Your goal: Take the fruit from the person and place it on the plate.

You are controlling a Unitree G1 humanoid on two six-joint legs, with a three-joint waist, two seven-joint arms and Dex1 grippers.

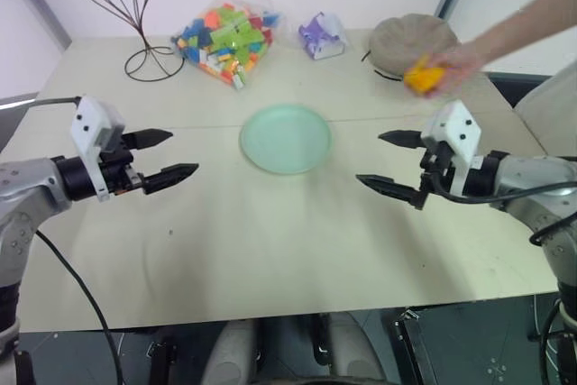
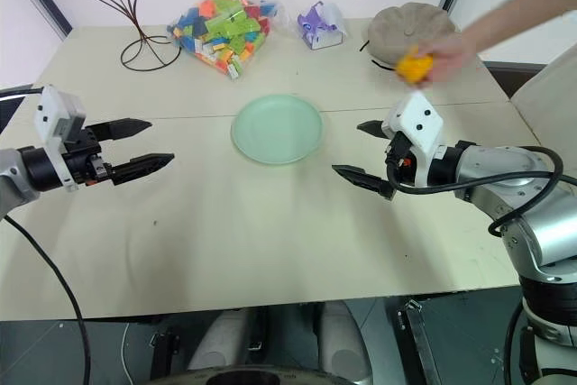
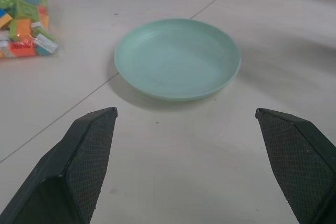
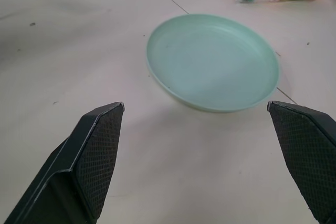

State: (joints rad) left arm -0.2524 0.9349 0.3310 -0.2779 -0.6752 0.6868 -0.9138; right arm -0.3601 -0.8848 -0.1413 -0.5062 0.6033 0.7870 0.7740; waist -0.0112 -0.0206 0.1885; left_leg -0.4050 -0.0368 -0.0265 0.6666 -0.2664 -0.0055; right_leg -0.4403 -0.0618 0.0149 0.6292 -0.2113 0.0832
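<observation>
A person's hand [image 1: 469,59] reaches in from the far right, holding an orange-yellow fruit [image 1: 422,76] above the table, just beyond my right gripper. The pale mint-green plate [image 1: 286,138] lies bare at the table's middle, and both wrist views look onto it [image 3: 177,59] [image 4: 212,61]. My right gripper [image 1: 380,162] hovers open to the right of the plate, its fingers pointing toward it, nothing between them. On the other side my left gripper [image 1: 173,154] hangs open and holds nothing, aimed at the plate.
At the back stand a bag of coloured toy bricks [image 1: 225,41], a dark wire stand [image 1: 122,6], a small purple-and-white object [image 1: 323,35] and a floppy beige hat [image 1: 410,41]. A seam [image 1: 207,125] crosses the pale table.
</observation>
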